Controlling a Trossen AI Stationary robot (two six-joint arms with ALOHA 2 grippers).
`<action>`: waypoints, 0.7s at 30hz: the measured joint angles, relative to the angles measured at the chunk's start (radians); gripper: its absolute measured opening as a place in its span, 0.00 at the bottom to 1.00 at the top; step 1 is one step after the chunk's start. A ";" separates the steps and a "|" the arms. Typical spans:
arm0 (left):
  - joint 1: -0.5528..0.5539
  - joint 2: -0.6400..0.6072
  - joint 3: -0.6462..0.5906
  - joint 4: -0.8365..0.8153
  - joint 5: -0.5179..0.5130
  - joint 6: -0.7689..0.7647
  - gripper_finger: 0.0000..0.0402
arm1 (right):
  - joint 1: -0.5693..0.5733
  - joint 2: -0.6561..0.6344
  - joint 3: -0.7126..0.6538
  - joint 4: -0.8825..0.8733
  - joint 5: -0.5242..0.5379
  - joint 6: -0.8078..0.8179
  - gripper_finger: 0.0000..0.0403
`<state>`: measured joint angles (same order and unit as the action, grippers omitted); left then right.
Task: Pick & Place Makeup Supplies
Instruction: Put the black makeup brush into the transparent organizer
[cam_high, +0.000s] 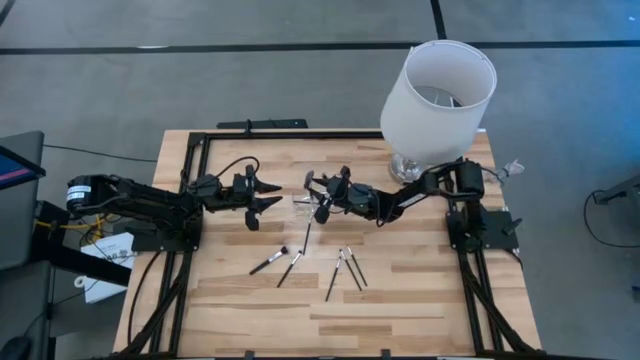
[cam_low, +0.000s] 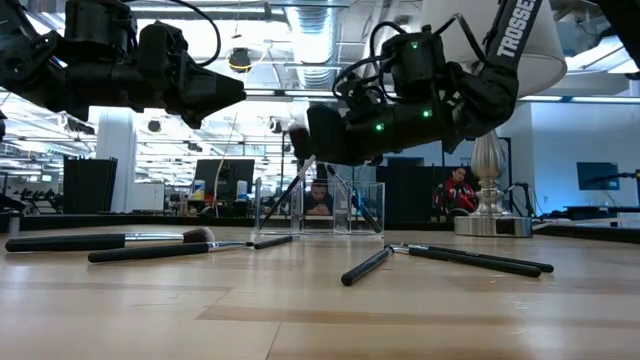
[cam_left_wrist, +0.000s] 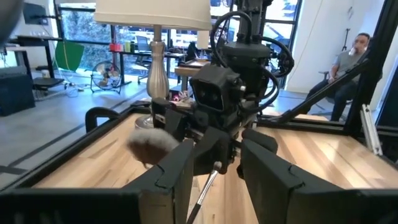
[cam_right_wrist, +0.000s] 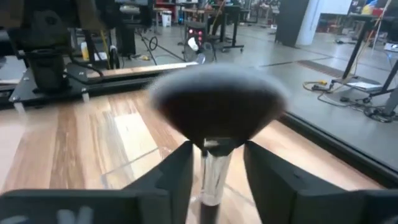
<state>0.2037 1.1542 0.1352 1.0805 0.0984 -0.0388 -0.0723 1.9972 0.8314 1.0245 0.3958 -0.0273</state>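
The right claw (cam_high: 320, 205) is open around a fan-headed brush (cam_right_wrist: 214, 118) near its head, handle slanting down beside the clear holder (cam_low: 318, 208); the left claw (cam_high: 268, 196) hangs partly open just beside it, holding nothing

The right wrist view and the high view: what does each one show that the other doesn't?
Only the right wrist view shows the fluffy dark bristles of the brush up close, its handle loose between the open right gripper fingers.

Only the high view shows the white lampshade, the left gripper hanging open near the middle, and five brushes lying loose on the wooden table.

Both show the tabletop and the clear holder beneath the right gripper.
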 joint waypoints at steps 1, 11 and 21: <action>0.000 0.000 0.000 0.000 0.000 -0.013 0.33 | 0.000 -0.001 0.000 0.002 0.000 -0.003 0.38; -0.022 0.000 0.000 -0.005 0.165 -0.168 0.33 | 0.056 -0.149 0.000 -0.043 -0.001 -0.092 0.53; -0.297 0.000 0.047 -0.151 0.063 -0.175 0.33 | 0.132 -0.524 0.002 -0.354 -0.003 0.062 0.53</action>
<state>-0.0936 1.1539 0.1824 0.9290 0.1614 -0.2136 0.0597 1.4735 0.8330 0.6705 0.3924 0.0345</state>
